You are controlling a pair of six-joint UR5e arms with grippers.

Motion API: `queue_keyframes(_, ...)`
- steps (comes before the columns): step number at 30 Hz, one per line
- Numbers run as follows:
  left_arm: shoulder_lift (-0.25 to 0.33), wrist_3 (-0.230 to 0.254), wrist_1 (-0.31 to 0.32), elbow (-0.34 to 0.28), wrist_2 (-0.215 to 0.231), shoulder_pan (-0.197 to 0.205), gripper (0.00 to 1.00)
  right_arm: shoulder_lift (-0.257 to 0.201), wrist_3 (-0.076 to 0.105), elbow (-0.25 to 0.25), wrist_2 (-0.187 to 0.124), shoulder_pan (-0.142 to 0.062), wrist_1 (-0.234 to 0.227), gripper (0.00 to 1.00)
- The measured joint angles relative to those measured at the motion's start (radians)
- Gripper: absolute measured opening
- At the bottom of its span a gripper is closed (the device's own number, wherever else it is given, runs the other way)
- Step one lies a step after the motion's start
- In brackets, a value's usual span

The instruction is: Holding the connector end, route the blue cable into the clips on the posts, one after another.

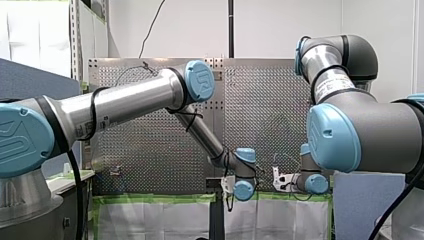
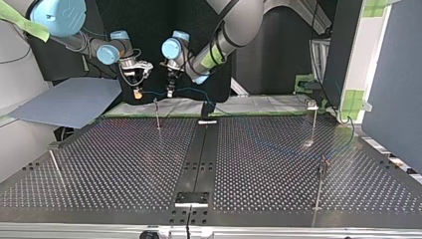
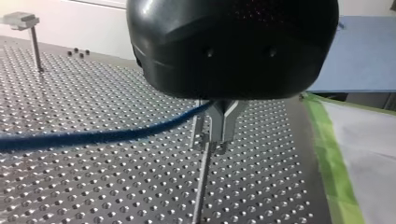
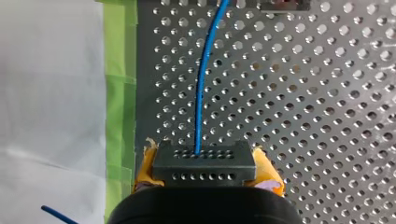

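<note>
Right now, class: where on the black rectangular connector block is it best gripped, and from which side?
Grip the black rectangular connector block across its two short ends, coming from the rear, opposite the face where the thin blue cable exits. Those ends look flat and parallel, and the cable is left free. My right gripper has its yellow pads there.

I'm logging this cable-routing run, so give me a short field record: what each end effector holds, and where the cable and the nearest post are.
right end effector: shut on black connector, between yellow pads
left end effector: shut on blue cable
cable path: leaves the connector and runs out over the perforated table
nearest post: directly under the left end effector
clips filled: cannot tell
</note>
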Motion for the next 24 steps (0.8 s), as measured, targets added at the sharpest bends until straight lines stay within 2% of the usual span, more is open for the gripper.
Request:
queue_keyframes(3, -0.001, 0.0, -0.007, 0.02, -0.002, -0.002, 0.0, -0.005, -0.015, -0.001, -0.017, -0.005, 0.009, 0.0)
queue_keyframes(5, -0.001, 0.001, -0.012, 0.029, -0.003, -0.002, 0.0, -0.009, -0.018, -0.001, -0.032, -0.01, 0.011, 0.0)
queue_keyframes(8, -0.001, 0.002, -0.018, 0.038, -0.006, 0.001, 0.0, -0.022, -0.016, -0.001, -0.061, -0.021, 0.012, 0.0)
queue_keyframes(11, -0.005, 0.003, -0.02, 0.043, -0.002, 0.004, 0.0, -0.032, -0.006, -0.001, -0.08, -0.031, 0.011, 0.0)
queue_keyframes(14, -0.018, 0.003, -0.024, 0.05, 0.006, 0.006, 0.0, -0.036, 0.014, -0.001, -0.085, -0.04, 0.006, 0.0)
queue_keyframes(24, -0.038, 0.002, -0.044, 0.081, 0.028, 0.015, 0.0, -0.036, 0.11, -0.001, -0.086, -0.051, -0.045, 0.0)
